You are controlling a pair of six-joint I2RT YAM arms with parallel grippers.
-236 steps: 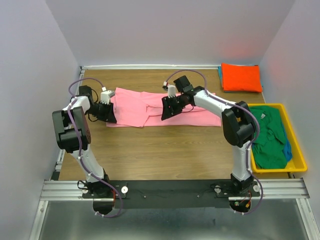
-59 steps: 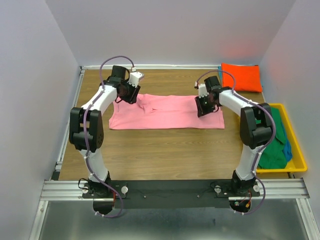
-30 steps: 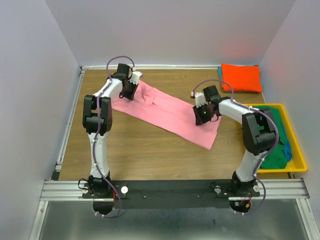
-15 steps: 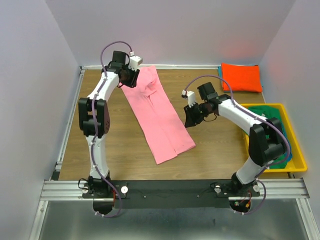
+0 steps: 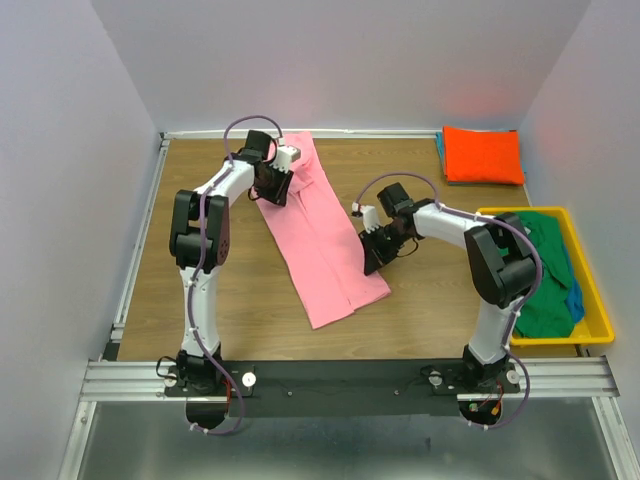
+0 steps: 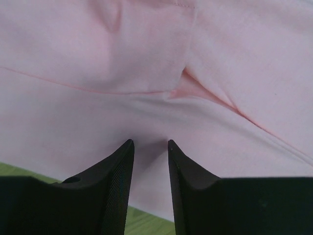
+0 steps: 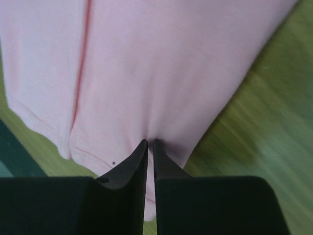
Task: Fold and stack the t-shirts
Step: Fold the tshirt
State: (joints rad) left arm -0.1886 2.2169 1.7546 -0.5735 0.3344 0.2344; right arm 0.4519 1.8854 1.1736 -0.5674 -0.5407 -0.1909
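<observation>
A pink t-shirt [image 5: 320, 235], folded into a long strip, lies on the wooden table from the far edge toward the near side. My left gripper [image 5: 272, 185] sits at the strip's far left edge. In the left wrist view its jaws [image 6: 149, 142] stand apart over the pink cloth [image 6: 146, 49]. My right gripper [image 5: 370, 258] is at the strip's near right edge. In the right wrist view it [image 7: 150, 141] is shut on a pucker of pink cloth [image 7: 146, 58]. A folded orange t-shirt [image 5: 483, 153] lies at the far right.
A yellow bin [image 5: 555, 342] at the right edge holds a crumpled green t-shirt [image 5: 535, 270] with a blue one [image 5: 575, 300] beneath it. Walls close in on the left, far and right sides.
The pink shirt has swung from lying crosswise to lengthwise. In the last half second both grippers moved slightly nearer along its edges, and the shirt hardly moved.
</observation>
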